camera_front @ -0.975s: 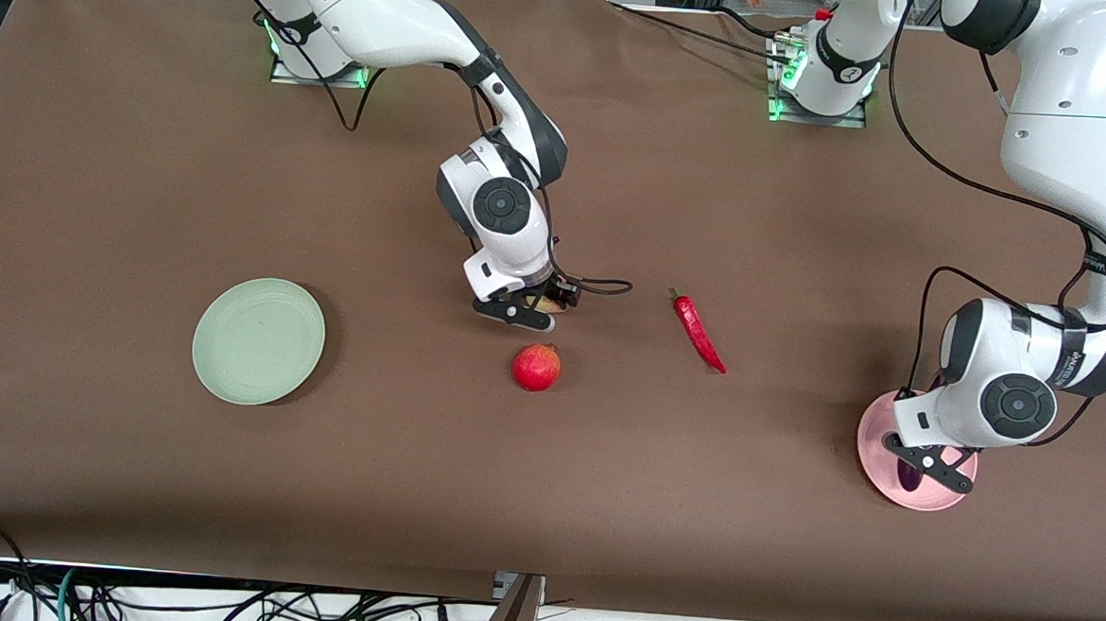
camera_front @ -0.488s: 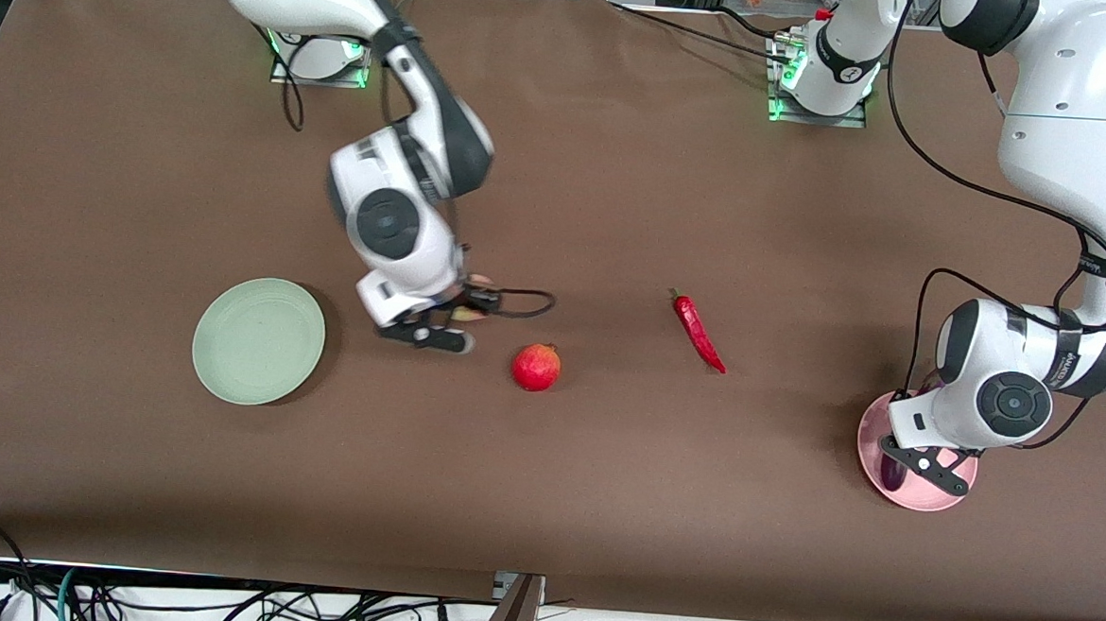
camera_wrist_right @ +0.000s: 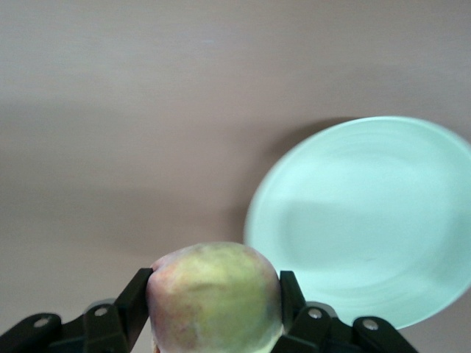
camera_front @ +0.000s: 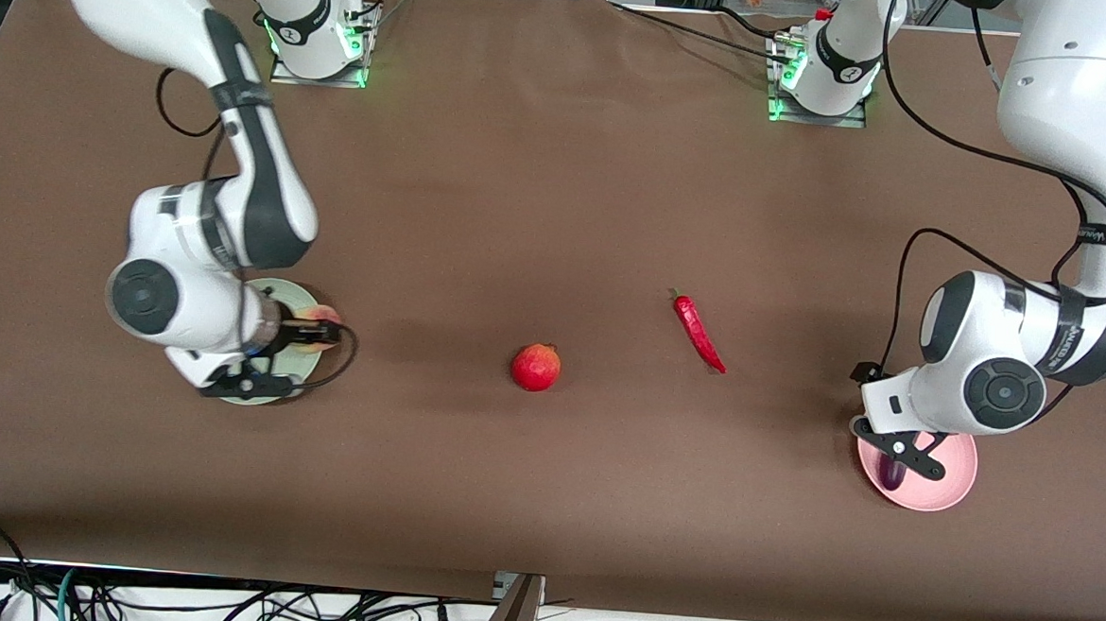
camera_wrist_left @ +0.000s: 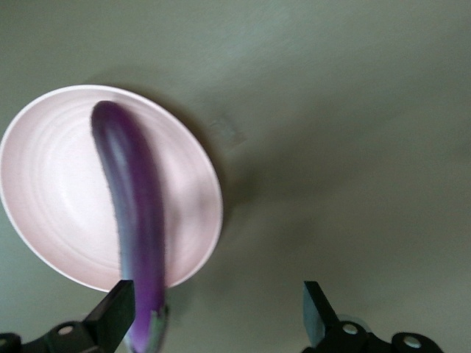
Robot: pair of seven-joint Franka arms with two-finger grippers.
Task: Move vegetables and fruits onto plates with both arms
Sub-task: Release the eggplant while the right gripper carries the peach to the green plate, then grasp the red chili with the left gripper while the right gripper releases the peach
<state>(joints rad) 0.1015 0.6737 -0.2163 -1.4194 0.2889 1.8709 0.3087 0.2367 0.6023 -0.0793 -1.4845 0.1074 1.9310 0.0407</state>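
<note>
Since a second ago, the right gripper (camera_front: pixel 261 371) has swung from mid-table to over the green plate (camera_front: pixel 299 362), fingers clamped on the peach (camera_wrist_right: pixel 215 296). Pomegranate (camera_front: pixel 536 366) and chili (camera_front: pixel 699 332) lie mid-table. Over the pink plate (camera_front: pixel 946 487) holding the eggplant (camera_wrist_left: pixel 136 220), the left gripper (camera_wrist_left: pixel 213 316) gapes wide. No writing is legible.

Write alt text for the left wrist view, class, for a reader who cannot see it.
A long purple eggplant lies across a pale pink plate on the brown table, its stem end sticking out past the rim. The left end effector is above it, fingers spread open and holding nothing.
</note>
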